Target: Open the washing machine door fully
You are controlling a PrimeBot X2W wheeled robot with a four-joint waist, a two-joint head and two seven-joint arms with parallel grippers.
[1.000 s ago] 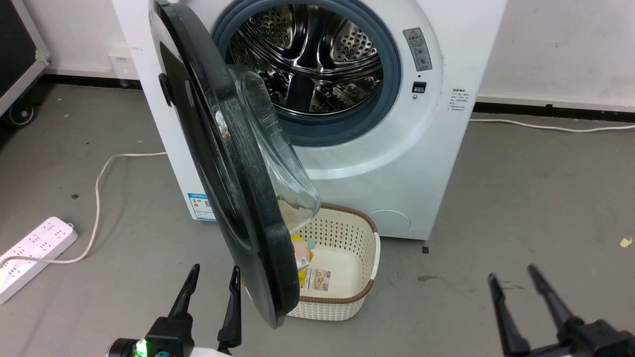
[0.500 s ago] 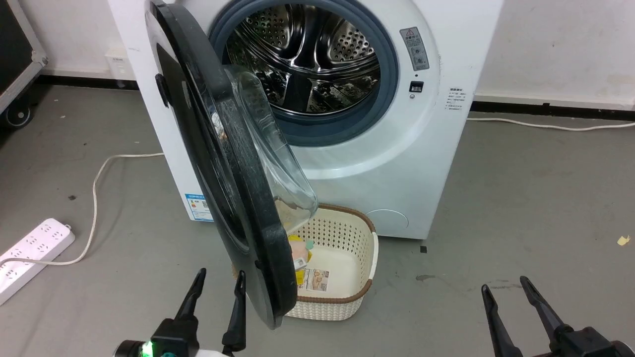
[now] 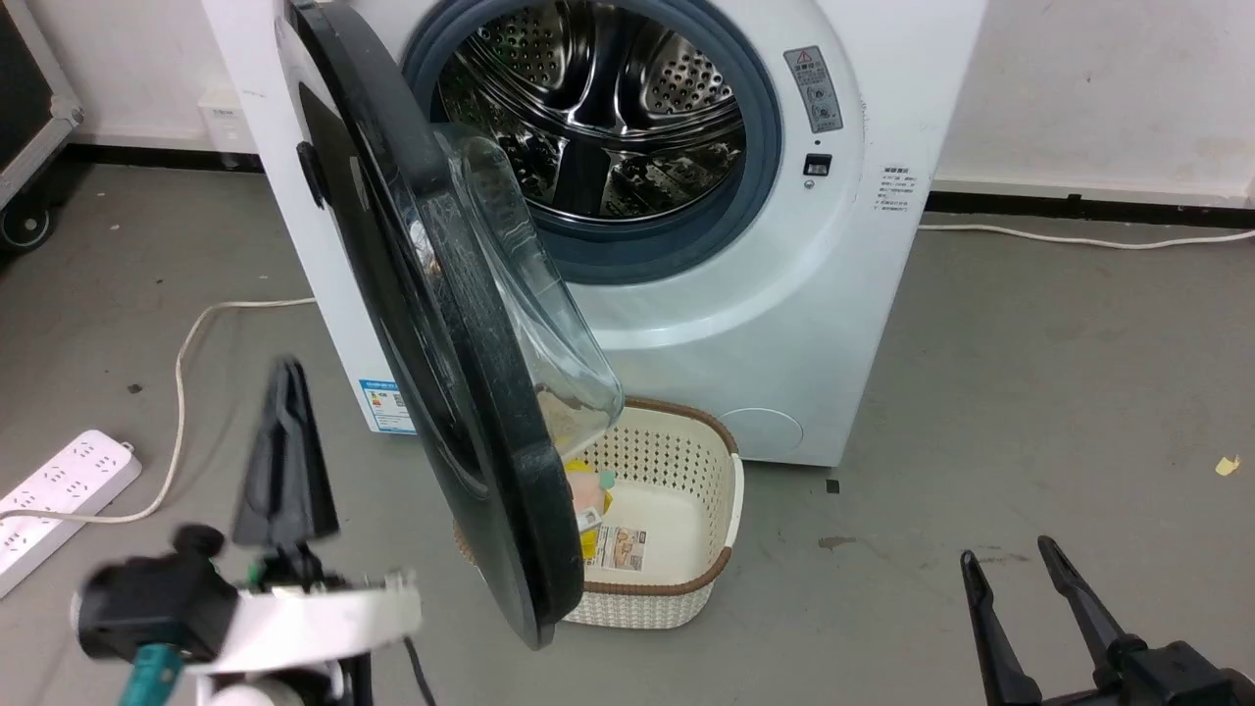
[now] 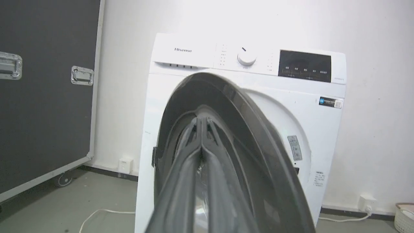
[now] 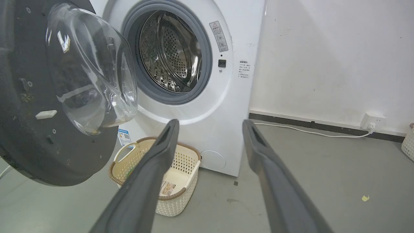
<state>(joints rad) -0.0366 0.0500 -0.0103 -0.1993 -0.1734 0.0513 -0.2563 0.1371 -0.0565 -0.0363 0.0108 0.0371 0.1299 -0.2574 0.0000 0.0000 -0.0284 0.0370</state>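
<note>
Head view: the door (image 3: 490, 392) is seen swung well out from the washer (image 3: 784, 324), nearly edge-on, with its glass bowl turned toward the bared drum (image 3: 598, 108). A basket (image 3: 735, 490) is set on the floor just under the door's lower edge. The left claw (image 3: 286, 378), fingers pressed together and holding nothing, is raised on the door's outer side, near it but apart. The right claw (image 3: 1008, 551) is spread and empty, well apart at the lower right.

Left wrist view: the pressed fingers are pointed at the door's glossy outer face; contact cannot be told.

Right wrist view: the spread fingers are aimed at the washer's lower front, with the door's inner side at the left.

Unlatching and most of the swing are judged done; a last push toward the hinge stop may be left.
</note>
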